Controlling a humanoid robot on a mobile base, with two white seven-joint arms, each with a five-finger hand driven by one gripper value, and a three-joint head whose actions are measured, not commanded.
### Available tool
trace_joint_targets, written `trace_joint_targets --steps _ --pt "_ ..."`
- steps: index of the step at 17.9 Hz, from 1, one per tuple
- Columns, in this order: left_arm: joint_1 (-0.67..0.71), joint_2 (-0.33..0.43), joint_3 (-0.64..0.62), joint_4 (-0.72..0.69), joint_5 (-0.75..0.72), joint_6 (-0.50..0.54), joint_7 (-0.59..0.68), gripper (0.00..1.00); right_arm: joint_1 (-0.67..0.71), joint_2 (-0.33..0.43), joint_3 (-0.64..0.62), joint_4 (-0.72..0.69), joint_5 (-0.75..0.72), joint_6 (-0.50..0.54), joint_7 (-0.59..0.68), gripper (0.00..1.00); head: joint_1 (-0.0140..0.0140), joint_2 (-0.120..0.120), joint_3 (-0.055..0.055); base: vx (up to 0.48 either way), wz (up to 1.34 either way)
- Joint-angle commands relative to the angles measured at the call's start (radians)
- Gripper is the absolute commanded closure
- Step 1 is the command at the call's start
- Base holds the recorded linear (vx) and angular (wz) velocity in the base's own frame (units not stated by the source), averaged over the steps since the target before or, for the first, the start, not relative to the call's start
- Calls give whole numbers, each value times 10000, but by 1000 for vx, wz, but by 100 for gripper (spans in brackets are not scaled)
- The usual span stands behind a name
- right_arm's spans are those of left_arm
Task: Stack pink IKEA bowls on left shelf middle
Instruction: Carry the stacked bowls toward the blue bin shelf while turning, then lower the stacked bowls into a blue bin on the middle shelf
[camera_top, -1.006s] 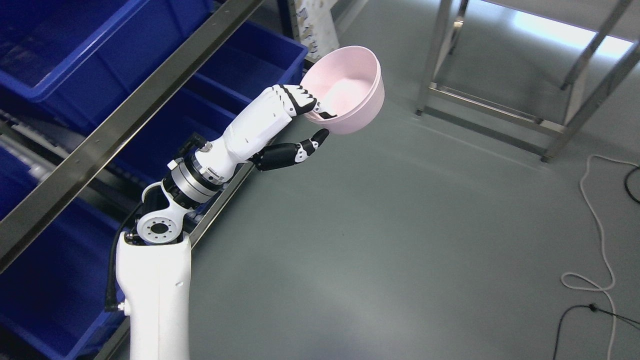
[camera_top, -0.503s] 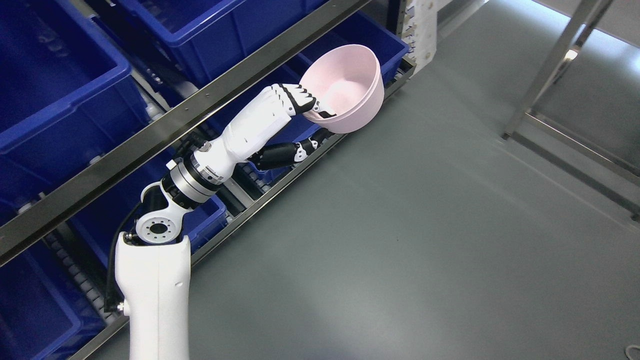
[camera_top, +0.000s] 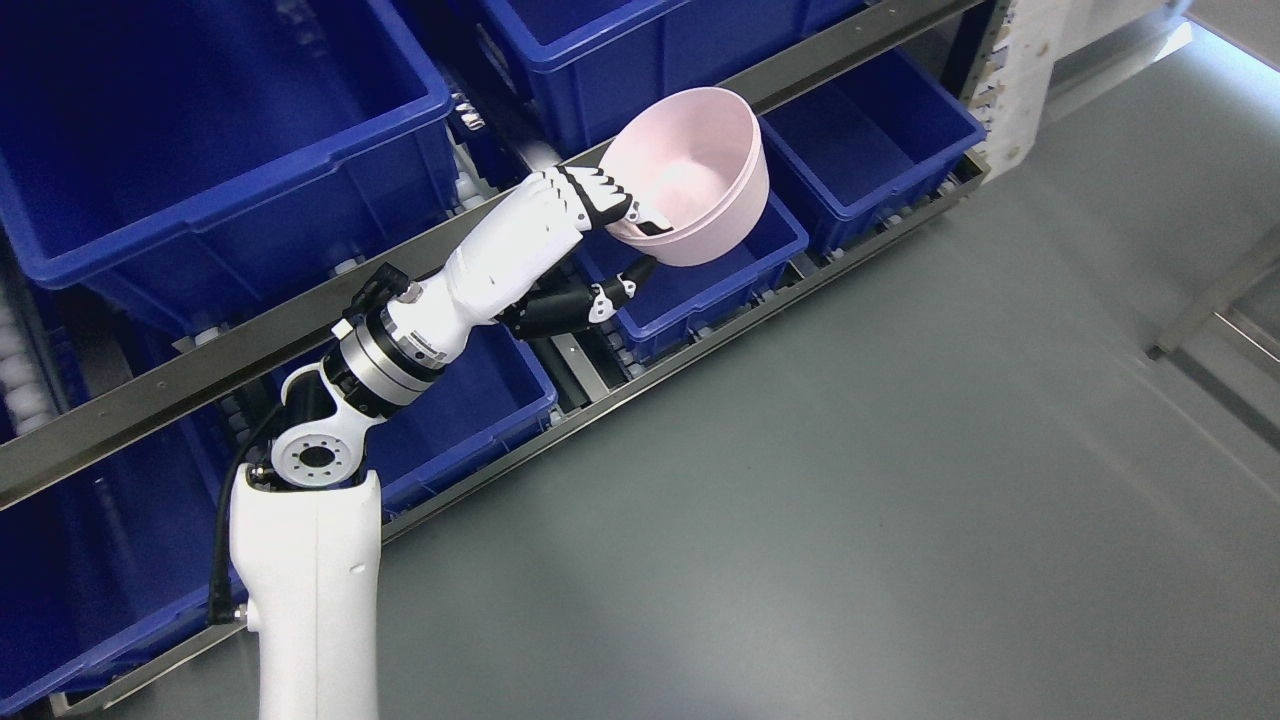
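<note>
My left hand is shut on a pink bowl, fingers hooked over its near rim and the thumb under its base. The bowl is held tilted, its opening facing up and toward me, in front of the shelf rail and above a small blue bin on the lower level. The left arm rises from the bottom left. The right arm is out of view.
A metal shelf rack with several blue bins fills the left and top: a large bin on the upper level, smaller bins on the lower roller track. Grey floor lies to the right. A metal frame leg stands at the far right.
The whole picture has shifted: the camera turned toward the shelf, so the bins now fill more of the view. The hand and bowl keep the same place in the picture.
</note>
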Motion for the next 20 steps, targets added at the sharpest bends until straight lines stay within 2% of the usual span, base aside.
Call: trace_joint_targets --steps 1,4,9,12,15,17,20 --pt "-20 174 -19 -59 0 22 31 93 -1 -175 0 0 0 -8 -5 0 0 0 0 72 418" --pt "-828 174 -110 -105 31 296 31 93 -1 -175 0 0 0 -8 -5 0 0 0 0 80 453" --pt "-2793 174 -218 -59 2 2839 1 94 -1 -175 0 0 0 -8 -5 0 0 -2 0 127 479" --pt "-3256 174 -65 171 -1102 3396 -168 94 -1 -175 0 0 0 -8 -5 0 0 -2 0 146 360" --pt "-3318 1148 -49 690 -1794 4193 -811 94 -1 -175 0 0 0 -8 -5 0 0 -3 0 150 279" --pt "-3669 1898 -65 1258 -1795 4271 -981 93 -1 -175 0 0 0 -8 -5 0 0 -4 0 157 126" --pt "-3748 2392 -218 1842 -1825 4256 -1104 93 -1 -175 0 0 0 -8 -5 0 0 -4 0 141 56"
